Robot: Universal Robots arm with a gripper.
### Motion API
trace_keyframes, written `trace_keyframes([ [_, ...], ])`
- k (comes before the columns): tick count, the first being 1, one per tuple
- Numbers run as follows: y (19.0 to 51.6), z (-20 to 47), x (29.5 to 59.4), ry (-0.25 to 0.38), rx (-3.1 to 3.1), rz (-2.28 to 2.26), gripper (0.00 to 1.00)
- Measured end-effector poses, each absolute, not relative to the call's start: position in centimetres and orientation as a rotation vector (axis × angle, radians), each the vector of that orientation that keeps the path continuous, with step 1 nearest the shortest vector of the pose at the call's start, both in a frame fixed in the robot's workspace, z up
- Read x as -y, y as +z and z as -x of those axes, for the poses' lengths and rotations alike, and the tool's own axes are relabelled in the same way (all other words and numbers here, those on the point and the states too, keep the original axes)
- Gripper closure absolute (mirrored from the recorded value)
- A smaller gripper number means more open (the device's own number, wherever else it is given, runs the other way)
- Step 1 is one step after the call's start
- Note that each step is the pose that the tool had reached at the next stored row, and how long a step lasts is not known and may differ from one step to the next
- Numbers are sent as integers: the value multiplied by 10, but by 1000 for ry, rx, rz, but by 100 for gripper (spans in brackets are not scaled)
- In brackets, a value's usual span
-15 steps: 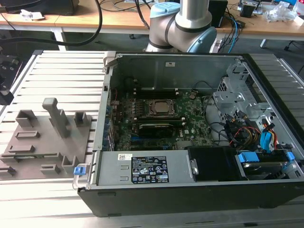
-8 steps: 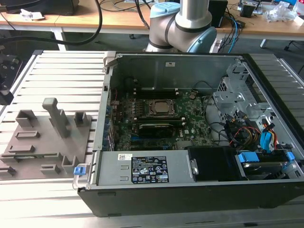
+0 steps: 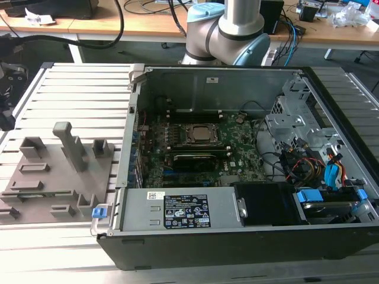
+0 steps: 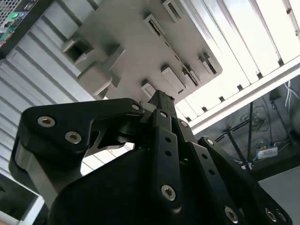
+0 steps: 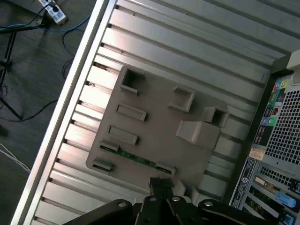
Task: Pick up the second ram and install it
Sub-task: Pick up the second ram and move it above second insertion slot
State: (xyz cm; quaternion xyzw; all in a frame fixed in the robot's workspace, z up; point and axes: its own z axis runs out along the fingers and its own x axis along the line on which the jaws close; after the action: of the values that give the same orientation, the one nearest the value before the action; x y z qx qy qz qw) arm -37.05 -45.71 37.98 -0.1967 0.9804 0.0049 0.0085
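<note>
One slatted metal surface carries everything, and the biggest thing on it is an open computer case, lying on its side with the green motherboard and the silver processor facing up. The robot arm's base stands behind the case. At the exterior view's left, well apart from the motherboard and just beside the case wall, lies a flat grey holder plate studded with small grey blocks, one of them a taller post. In the first wrist view the black pincer hangs over the edge of that plate; its fingertips look clenched together with nothing between them, and the second wrist view shows them meeting at one dark tip. The second ram, a thin green stick, stands on its long edge between two low blocks, near the pincer's tip but not touched by it.
</note>
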Motion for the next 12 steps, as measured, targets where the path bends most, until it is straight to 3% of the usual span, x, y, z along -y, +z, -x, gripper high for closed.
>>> trace_keyframes([
  [12,380,371,457,21,-2855,1276,89],
])
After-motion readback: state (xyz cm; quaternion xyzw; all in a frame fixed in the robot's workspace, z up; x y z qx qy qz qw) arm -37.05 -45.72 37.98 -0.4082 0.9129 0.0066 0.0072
